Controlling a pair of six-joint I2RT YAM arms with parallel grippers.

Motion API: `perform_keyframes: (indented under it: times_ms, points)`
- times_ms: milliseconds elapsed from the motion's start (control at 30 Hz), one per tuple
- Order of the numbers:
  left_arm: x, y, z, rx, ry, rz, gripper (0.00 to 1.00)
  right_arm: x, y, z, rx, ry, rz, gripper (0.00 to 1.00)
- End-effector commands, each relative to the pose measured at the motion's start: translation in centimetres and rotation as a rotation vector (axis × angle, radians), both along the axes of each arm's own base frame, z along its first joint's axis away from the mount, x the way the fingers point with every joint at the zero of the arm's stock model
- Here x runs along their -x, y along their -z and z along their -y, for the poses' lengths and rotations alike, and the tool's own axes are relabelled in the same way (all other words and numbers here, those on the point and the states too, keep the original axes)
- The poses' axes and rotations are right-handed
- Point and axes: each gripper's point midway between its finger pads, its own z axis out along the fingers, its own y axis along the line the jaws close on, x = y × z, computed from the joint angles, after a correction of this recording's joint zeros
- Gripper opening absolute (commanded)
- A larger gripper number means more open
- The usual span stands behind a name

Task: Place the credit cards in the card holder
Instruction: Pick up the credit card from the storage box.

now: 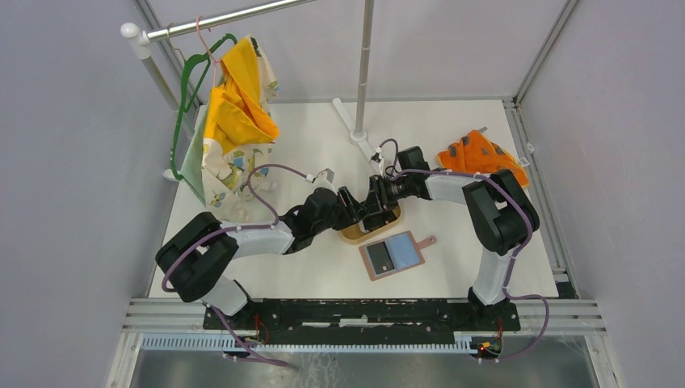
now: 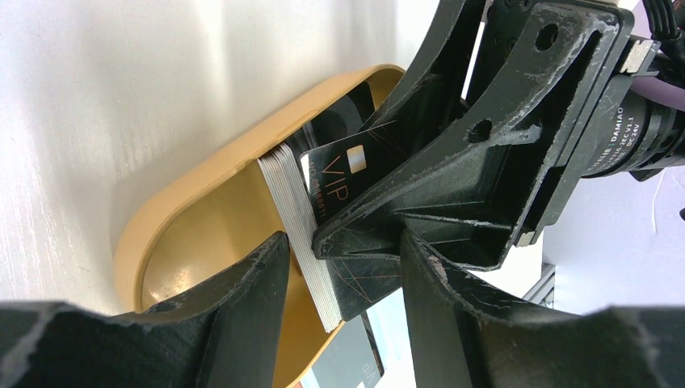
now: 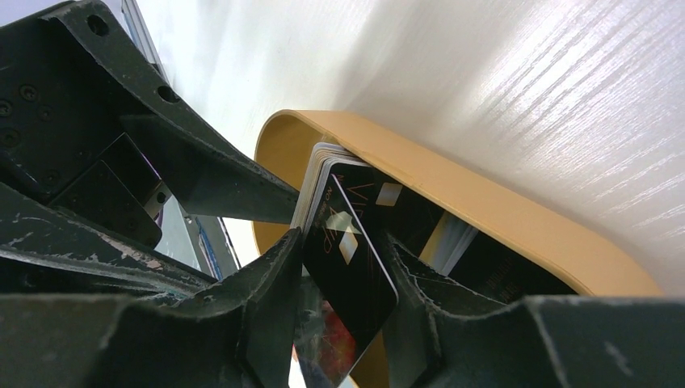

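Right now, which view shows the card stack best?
Left wrist: the card stack shows its layered edges and the VIP face, on edge in the tray. Right wrist shows only one end and its front face; top external partly hides it.

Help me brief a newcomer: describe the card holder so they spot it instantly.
On the white table, find the wooden tray at the centre. Beside its near edge the card holder lies open: the only flat brown-edged rectangle, blue-grey inside, with a strap tab.

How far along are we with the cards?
Done: one dark card seems to sit in the open card holder. In hand: the right gripper has its fingers part open around a tilted black VIP card at the stack, which the left gripper brackets in the tray. Left: that stack.
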Motion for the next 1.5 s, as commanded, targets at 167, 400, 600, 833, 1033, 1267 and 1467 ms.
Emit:
perform_keyframes:
  times_ms: [167, 400, 600, 833, 1033, 1267, 1467]
  points:
    - [0.5, 2.0, 0.1, -0.047, 0.025, -0.048, 0.58, -0.2, -3.3, -0.4, -0.093, -0.024, 0.038, 0.48]
    - [0.5, 2.2, 0.0, -0.052, 0.025, -0.051, 0.58, -0.2, -3.6, -0.3, -0.103, -0.029, 0.036, 0.50]
    - [0.4, 2.3, -0.1, -0.054, 0.022, -0.052, 0.59, -0.3, -4.1, 0.0, -0.117, -0.025, 0.039, 0.50]
    - [0.3, 2.3, -0.1, -0.045, 0.020, -0.053, 0.58, -0.5, -4.6, 0.3, -0.130, -0.018, 0.041, 0.44]
    - [0.3, 2.2, 0.0, -0.027, 0.023, -0.047, 0.59, -0.6, -4.9, 0.4, -0.147, -0.020, 0.039, 0.18]
    - [0.2, 1.8, 0.2, -0.002, 0.033, -0.034, 0.58, -1.2, -6.5, 1.1, -0.183, -0.011, 0.069, 0.02]
    - [0.0, 1.3, 0.7, 0.010, 0.049, -0.021, 0.58, -2.4, -8.2, 2.4, -0.198, 0.024, 0.125, 0.00]
